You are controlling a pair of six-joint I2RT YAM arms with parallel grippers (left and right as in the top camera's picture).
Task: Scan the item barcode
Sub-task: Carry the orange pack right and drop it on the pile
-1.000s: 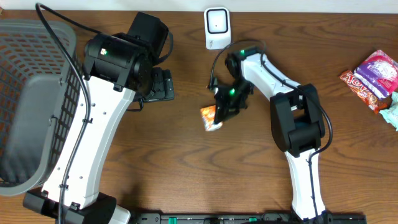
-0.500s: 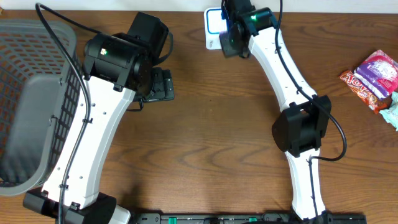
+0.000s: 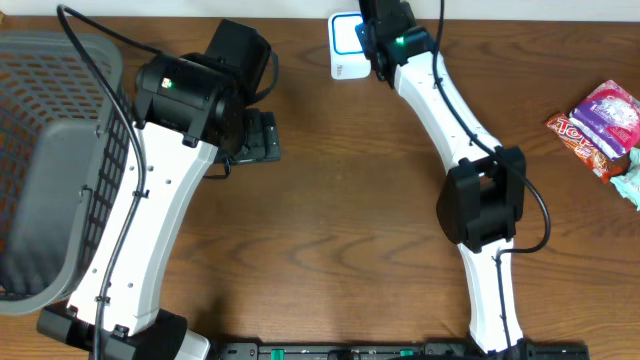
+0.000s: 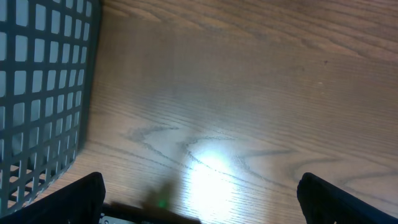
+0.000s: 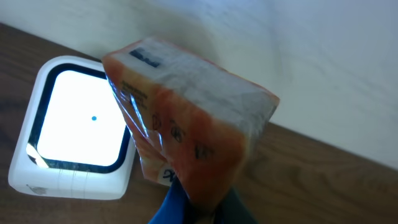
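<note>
The orange packet [image 5: 186,124] is held at the far side of the table [image 4: 249,93], just beside the lit white scanner [image 5: 74,137]. It is pinched at its lower end by the right gripper [image 5: 199,208], whose fingers are closed tightly on it. The left gripper [image 4: 202,196] is spread fully wide with nothing between its fingers, and is hung over bare wood beside the grey basket [image 4: 43,81].

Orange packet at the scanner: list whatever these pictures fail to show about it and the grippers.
- Orange packet: barcode not seen in right wrist view; overhead, the right arm hides the packet.
- Right gripper: fingers mostly cut off by the bottom edge there.
- Left gripper: only finger ends show in left wrist view.
- Scanner: partly covered overhead by the right arm.
</note>
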